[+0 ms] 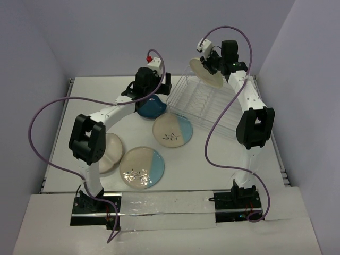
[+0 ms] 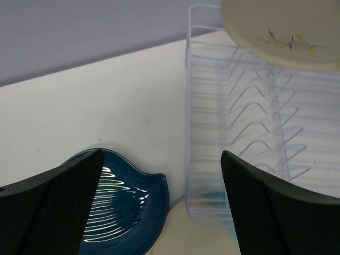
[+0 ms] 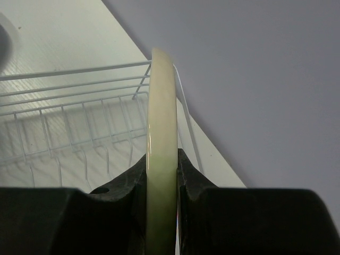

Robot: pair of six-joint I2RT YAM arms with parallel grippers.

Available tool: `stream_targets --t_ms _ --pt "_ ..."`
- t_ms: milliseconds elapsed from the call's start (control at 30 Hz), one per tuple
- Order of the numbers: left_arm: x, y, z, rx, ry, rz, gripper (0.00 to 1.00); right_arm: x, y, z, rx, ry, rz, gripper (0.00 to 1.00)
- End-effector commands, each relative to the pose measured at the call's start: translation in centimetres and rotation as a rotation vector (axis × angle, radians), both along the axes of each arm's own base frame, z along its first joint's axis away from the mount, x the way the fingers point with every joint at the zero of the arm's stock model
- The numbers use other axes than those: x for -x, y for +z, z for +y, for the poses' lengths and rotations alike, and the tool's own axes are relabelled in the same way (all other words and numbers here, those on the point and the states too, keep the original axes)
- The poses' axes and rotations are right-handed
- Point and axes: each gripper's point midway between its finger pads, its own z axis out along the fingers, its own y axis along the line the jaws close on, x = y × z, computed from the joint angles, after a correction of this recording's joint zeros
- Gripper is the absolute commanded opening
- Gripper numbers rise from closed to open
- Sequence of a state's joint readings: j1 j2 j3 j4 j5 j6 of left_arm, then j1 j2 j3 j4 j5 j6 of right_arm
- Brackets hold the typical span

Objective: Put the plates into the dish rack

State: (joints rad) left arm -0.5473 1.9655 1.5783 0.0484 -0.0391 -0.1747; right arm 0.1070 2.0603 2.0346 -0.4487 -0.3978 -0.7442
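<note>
My right gripper [image 1: 212,66] is shut on the rim of a cream sprig plate [image 1: 206,73] and holds it tilted above the far end of the white wire dish rack [image 1: 204,103]. In the right wrist view the plate [image 3: 161,138] stands edge-on between the jaws over the rack [image 3: 69,122]. My left gripper [image 1: 149,94] is open above the dark blue leaf-shaped dish [image 1: 151,108], which lies left of the rack. In the left wrist view the dish [image 2: 119,204] lies under the left finger, the rack [image 2: 239,138] and held plate [image 2: 281,32] beyond.
A cream and pale blue plate [image 1: 172,130] lies in front of the rack. Another cream and blue plate [image 1: 142,167] lies nearer the arms. A cream divided plate [image 1: 110,153] lies at the left, partly under the left arm.
</note>
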Motion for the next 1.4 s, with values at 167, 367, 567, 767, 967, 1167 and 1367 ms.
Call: stream_targets --t_ms 167,367,567,767,967,1167,1367 --pt "0.8 6.5 3.6 0.135 0.12 -0.108 0.99 -1.0 4.3 0.7 -0.047 0.044 -0.144 0.0" --pt "1.4 7.5 4.2 0.147 0.127 -0.13 0.99 -0.8 4.1 0.2 -0.059 0.035 -0.133 0.0" --pt "1.6 7.9 4.3 0.16 0.125 -0.137 0.99 -0.4 4.3 -0.2 -0.064 0.042 -0.134 0.0" --pt "1.7 8.1 4.2 0.165 0.121 -0.14 0.99 -0.2 4.8 -0.3 -0.068 0.05 -0.142 0.0" --pt "2.0 8.4 4.2 0.172 0.112 -0.147 0.99 0.0 4.8 -0.2 -0.071 0.057 -0.142 0.0" --pt "2.1 8.7 4.2 0.174 0.111 -0.155 0.99 0.2 5.1 -0.1 -0.074 0.063 -0.145 0.0" --pt "2.3 9.0 4.4 0.177 0.11 -0.162 0.99 0.2 4.9 -0.1 -0.072 0.068 -0.143 0.0"
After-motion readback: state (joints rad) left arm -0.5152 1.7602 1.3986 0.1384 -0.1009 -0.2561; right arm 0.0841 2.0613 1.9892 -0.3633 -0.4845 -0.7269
